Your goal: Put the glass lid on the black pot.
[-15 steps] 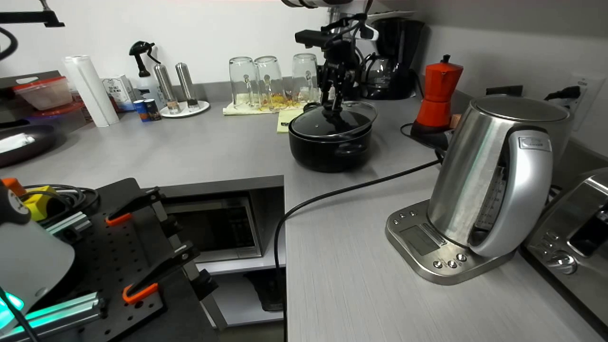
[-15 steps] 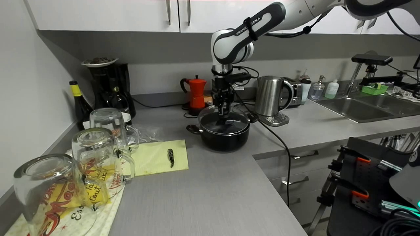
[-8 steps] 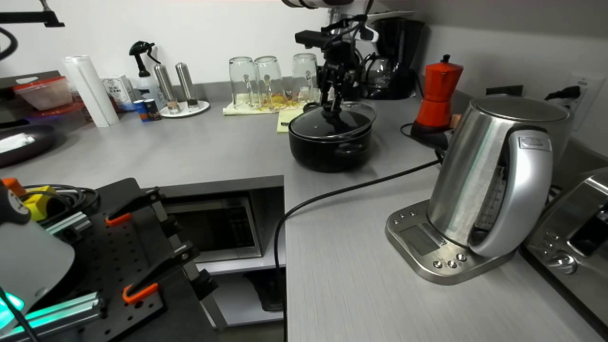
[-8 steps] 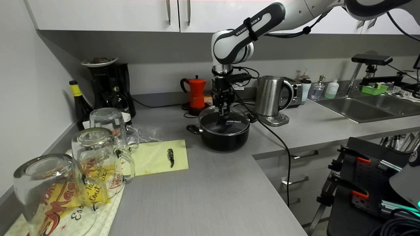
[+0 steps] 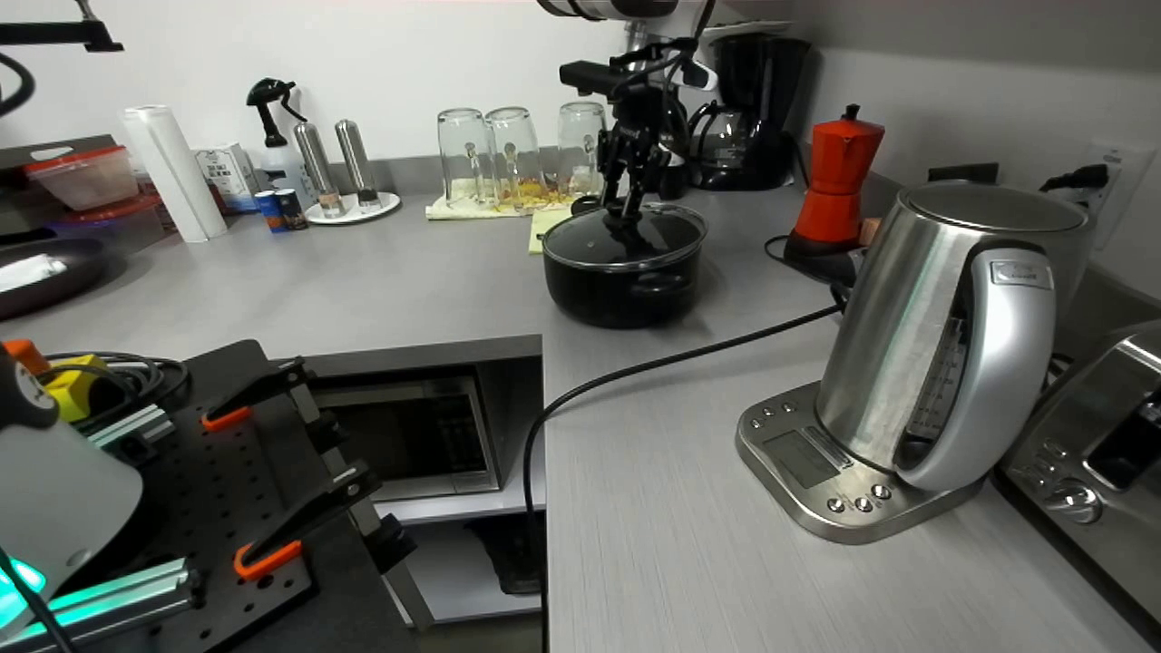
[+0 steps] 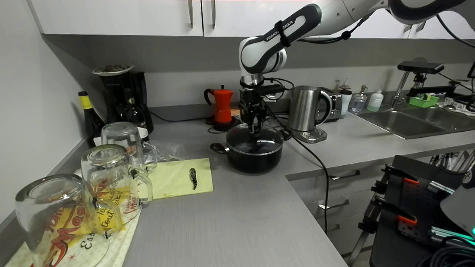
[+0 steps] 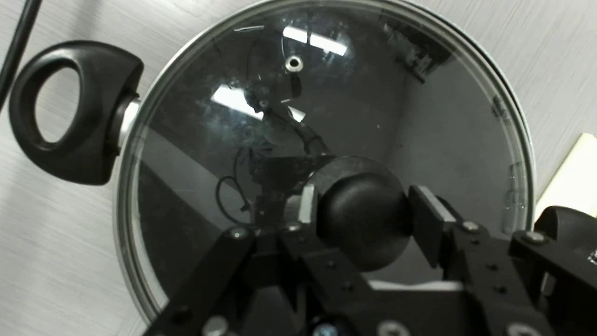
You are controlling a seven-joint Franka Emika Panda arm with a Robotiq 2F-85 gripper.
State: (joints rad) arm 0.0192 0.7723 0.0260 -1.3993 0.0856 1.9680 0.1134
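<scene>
Glass lid (image 6: 256, 145) sits on the black pot (image 6: 254, 162), centre of an exterior view. I have the gripper (image 7: 364, 211) clamped on the lid's black knob (image 7: 364, 235). Grey countertop (image 6: 230, 218) below; same view, white cabinets (image 6: 122, 16) along the top, pale wall (image 6: 29, 126) left, steel sink (image 6: 397, 121) right.

Glossy, metal-rimmed glass lid (image 7: 373, 126), smooth black pot (image 6: 254, 163), brushed-metal kettle (image 5: 893, 326), 3 smooth glass mugs (image 6: 105, 167)

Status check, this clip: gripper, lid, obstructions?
Gripper closed on knob. Glass lid looks seated on black pot. Black cable near side handle, off the lid.
</scene>
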